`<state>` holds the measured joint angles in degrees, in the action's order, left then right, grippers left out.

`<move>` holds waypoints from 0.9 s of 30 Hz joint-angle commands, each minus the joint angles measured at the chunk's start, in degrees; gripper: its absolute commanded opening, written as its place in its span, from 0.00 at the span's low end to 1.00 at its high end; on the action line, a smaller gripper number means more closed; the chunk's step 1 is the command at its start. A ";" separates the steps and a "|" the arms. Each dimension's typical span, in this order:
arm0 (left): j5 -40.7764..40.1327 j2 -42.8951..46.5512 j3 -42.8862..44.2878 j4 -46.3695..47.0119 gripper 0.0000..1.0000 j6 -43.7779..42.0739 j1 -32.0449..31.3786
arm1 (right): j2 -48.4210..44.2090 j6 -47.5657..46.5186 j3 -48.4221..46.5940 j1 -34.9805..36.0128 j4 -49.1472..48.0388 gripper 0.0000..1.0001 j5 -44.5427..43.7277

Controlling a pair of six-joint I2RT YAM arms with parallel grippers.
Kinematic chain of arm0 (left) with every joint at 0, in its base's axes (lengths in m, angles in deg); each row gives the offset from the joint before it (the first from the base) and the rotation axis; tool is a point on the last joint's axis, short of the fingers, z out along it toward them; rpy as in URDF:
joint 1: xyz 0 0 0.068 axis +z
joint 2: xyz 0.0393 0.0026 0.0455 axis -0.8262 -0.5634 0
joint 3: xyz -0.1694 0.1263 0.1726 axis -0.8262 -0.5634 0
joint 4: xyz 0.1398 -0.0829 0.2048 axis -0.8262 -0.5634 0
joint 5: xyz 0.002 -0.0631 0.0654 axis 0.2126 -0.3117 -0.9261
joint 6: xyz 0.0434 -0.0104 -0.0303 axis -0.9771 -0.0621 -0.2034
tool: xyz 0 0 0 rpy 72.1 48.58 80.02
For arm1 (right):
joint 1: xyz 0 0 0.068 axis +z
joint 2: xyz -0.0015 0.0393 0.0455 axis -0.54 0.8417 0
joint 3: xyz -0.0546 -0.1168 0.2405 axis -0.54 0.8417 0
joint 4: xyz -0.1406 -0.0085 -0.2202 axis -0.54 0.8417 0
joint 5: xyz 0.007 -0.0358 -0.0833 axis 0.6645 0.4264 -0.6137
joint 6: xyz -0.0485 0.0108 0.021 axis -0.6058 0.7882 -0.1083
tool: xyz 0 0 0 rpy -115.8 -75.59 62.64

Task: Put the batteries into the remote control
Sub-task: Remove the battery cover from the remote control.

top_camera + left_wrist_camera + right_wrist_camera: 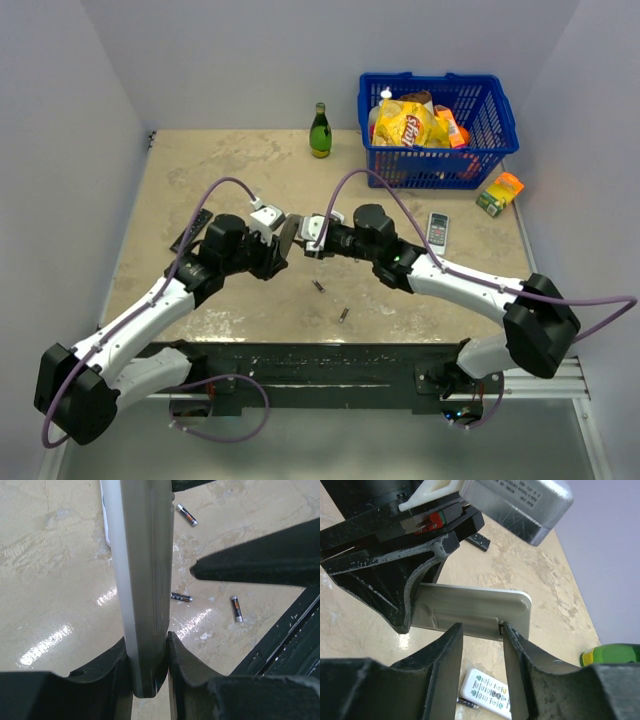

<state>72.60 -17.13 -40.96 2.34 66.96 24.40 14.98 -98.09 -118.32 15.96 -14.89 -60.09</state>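
Note:
My left gripper (281, 246) is shut on the remote control (291, 236) and holds it on edge above the table. The left wrist view shows its grey edge (145, 580) clamped between my jaws (148, 666). My right gripper (309, 238) is open. In the right wrist view its jaws (482, 630) straddle the battery cover on the remote's plain grey back (475, 611), and the right fingertip (509, 632) touches the cover's end. Three batteries (318, 286) (343, 315) lie on the table. Three show in the left wrist view (186, 515) (181, 597) (236, 608).
Another white remote (437, 230) lies to the right, and one (487, 692) lies under the held remote. A black strip (190, 230) lies at the left. A green bottle (320, 130), a blue basket (505, 130) of snacks and a green-orange box (500, 193) stand at the back.

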 commanded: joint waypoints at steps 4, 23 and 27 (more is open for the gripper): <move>-0.81 0.39 2.33 7.57 0.00 0.16 -1.21 | 0.53 4.27 -0.06 1.81 -1.92 0.28 7.86; -5.03 -0.14 2.60 6.43 0.00 1.48 -0.24 | -10.19 3.49 1.61 1.81 0.54 0.45 -0.39; -3.36 -0.23 2.60 6.78 0.00 1.22 -0.16 | -10.81 2.08 1.52 0.93 1.85 0.54 -4.62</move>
<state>68.19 -17.37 -40.85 6.32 67.42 23.83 4.97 -94.60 -116.57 17.64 -13.75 -59.63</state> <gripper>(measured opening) 0.317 0.500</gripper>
